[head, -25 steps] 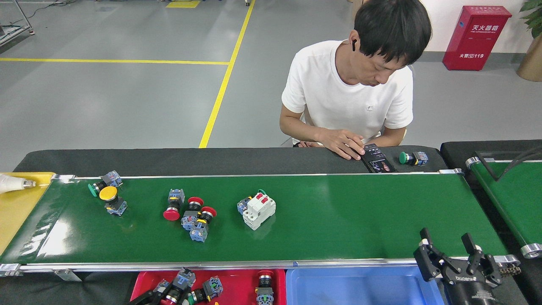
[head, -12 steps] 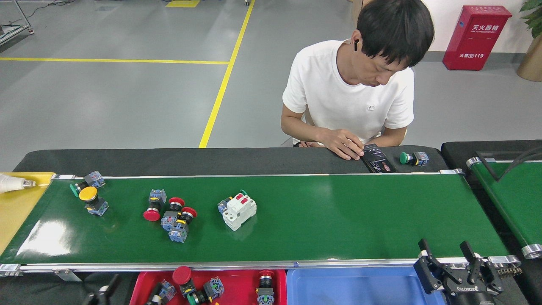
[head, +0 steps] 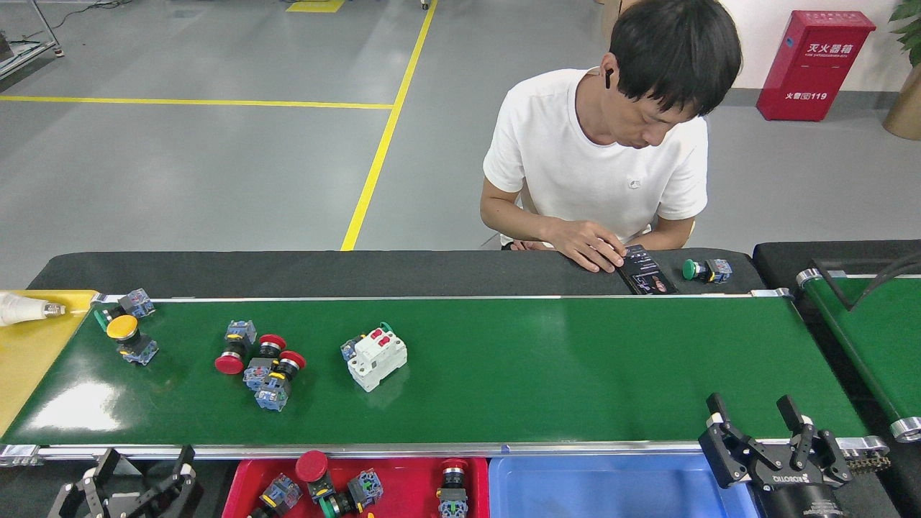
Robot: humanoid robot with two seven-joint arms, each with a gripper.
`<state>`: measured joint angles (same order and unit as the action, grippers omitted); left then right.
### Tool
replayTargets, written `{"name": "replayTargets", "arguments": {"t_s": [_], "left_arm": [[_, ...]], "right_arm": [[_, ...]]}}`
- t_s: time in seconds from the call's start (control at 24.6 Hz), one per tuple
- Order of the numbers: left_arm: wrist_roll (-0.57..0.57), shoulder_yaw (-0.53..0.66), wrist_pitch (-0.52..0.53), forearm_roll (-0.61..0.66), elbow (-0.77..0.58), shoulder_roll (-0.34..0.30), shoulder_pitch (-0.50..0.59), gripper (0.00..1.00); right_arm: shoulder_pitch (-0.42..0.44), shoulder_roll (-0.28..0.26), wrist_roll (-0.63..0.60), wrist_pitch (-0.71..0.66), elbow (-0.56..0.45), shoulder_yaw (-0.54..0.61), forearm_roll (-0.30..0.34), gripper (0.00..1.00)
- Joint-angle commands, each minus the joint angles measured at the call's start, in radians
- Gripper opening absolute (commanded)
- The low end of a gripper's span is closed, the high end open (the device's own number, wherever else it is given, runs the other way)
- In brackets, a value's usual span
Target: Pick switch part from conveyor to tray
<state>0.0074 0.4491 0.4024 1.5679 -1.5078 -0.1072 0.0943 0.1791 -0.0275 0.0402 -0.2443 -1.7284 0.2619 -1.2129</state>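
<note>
Several switch parts ride the green conveyor point(head: 575, 360): a yellow-capped one point(head: 124, 329) and a green-capped one point(head: 115, 308) at the far left, three red-capped ones point(head: 259, 360) clustered together, and a white breaker point(head: 376, 357). The red tray point(head: 410, 482) below the belt's near rail holds several switch parts, among them a red mushroom button point(head: 311, 466). My left gripper point(head: 147, 467) hangs open and empty left of the red tray. My right gripper point(head: 752, 414) stands open and empty over the belt's near right corner.
A blue tray point(head: 611, 489) sits right of the red one, and a yellow tray point(head: 29, 360) lies off the belt's left end. A second green belt point(head: 878, 338) runs at the right. A person leans on the far black ledge beside a phone point(head: 647, 270) and a green switch point(head: 706, 270).
The parts on the belt have drifted left. My left gripper has drawn back out of the red tray to the lower left, leaving a red mushroom button there. The right gripper barely moved.
</note>
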Motion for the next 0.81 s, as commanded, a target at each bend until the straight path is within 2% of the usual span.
{"name": "replayTargets", "arguments": {"t_s": [0.0, 0.16, 0.45, 0.61, 0.77], "left_arm": [[0.003, -0.003, -0.007, 0.026, 0.047, -0.017, -0.05, 1.0], [0.013, -0.05, -0.011, 0.073, 0.176, -0.04, -0.149, 1.0], [0.014, -0.187, -0.119, 0.092, 0.374, -0.083, -0.315, 1.0], [0.014, -0.195, -0.12, 0.093, 0.497, -0.097, -0.433, 1.0], [0.016, -0.196, -0.12, 0.093, 0.686, -0.137, -0.568, 1.0]], "right_arm": [[-0.004, 0.0, -0.008, -0.004, -0.016, -0.001, 0.003, 0.98], [-0.001, 0.0, -0.006, -0.004, -0.014, -0.007, 0.003, 0.98], [-0.001, 0.006, -0.006, -0.004, -0.013, -0.009, 0.003, 0.98], [-0.001, 0.008, -0.006, -0.004, -0.013, -0.009, 0.003, 0.98], [-0.001, 0.011, -0.007, -0.004, -0.011, -0.021, 0.003, 0.98]]}}
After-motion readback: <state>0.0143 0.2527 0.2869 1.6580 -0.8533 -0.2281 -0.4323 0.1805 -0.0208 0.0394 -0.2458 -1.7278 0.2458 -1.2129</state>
